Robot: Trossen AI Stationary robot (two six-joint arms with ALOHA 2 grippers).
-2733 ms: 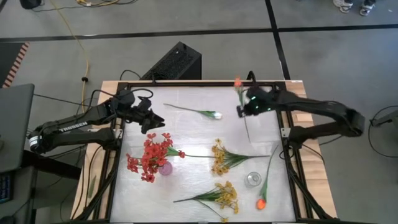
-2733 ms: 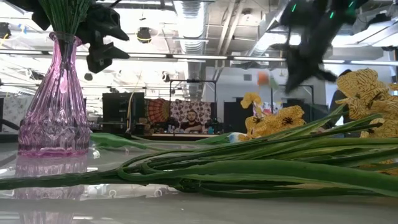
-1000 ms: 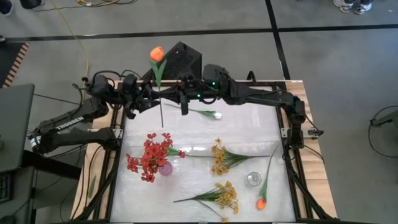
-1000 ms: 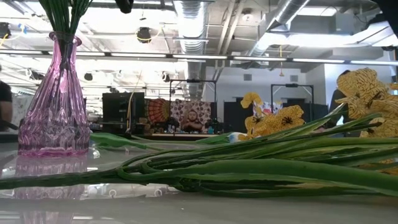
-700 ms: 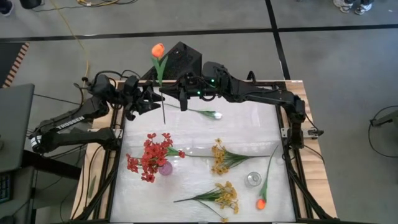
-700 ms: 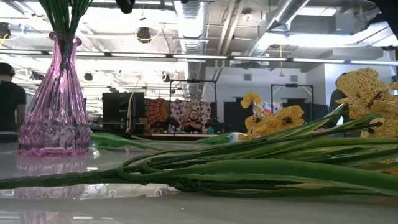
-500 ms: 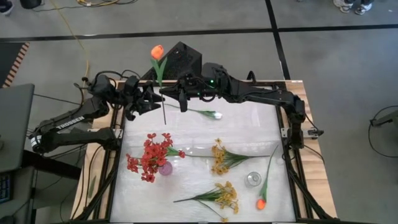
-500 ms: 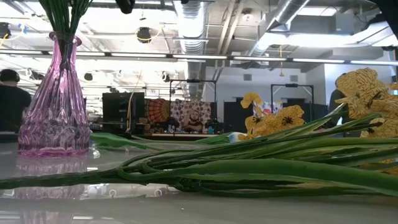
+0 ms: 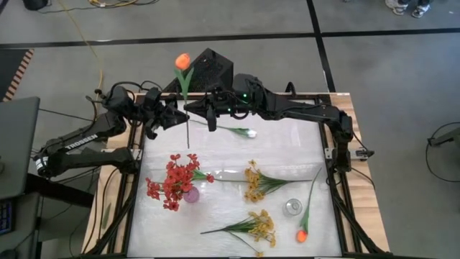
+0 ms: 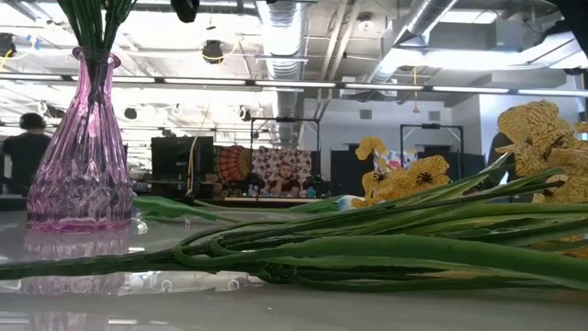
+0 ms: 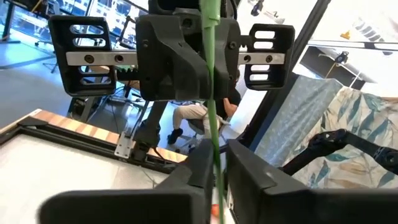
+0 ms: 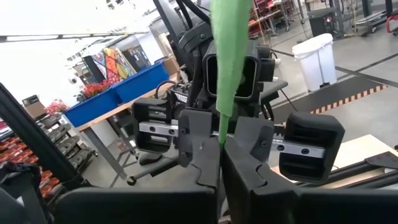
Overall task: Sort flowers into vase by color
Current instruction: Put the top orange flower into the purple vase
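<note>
Orange tulip (image 9: 182,62) — held upright above the table's far edge, its stem (image 9: 187,115) running down between the two arms, which meet there. Left gripper (image 9: 177,115): comes in from the left side and, in its wrist view, its fingers (image 11: 199,167) are closed on the green stem. Right gripper (image 9: 203,115): reaches across from the right side and faces the left one; in its wrist view its fingers (image 12: 202,149) are likewise pressed together on the same stem, so the tulip is pinched by both at once, the two grippers just beside each other. Pink vase (image 9: 191,194): stands near the table's left side and holds the red flowers (image 9: 172,180); in the low view it appears as a faceted pink glass vase (image 10: 80,156) with green stems rising out of it. White bud (image 9: 244,132): lies on the table just below the grippers. Yellow sprays — one (image 9: 253,183) at mid-table with its stem pointing right, another (image 9: 260,229) nearer the front edge. Clear glass vase (image 9: 292,208): near the front right, upright. Second orange tulip (image 9: 302,234): lies just beside that glass, bloom toward the front edge. Table (image 9: 223,155): white top in a dark frame.
</note>
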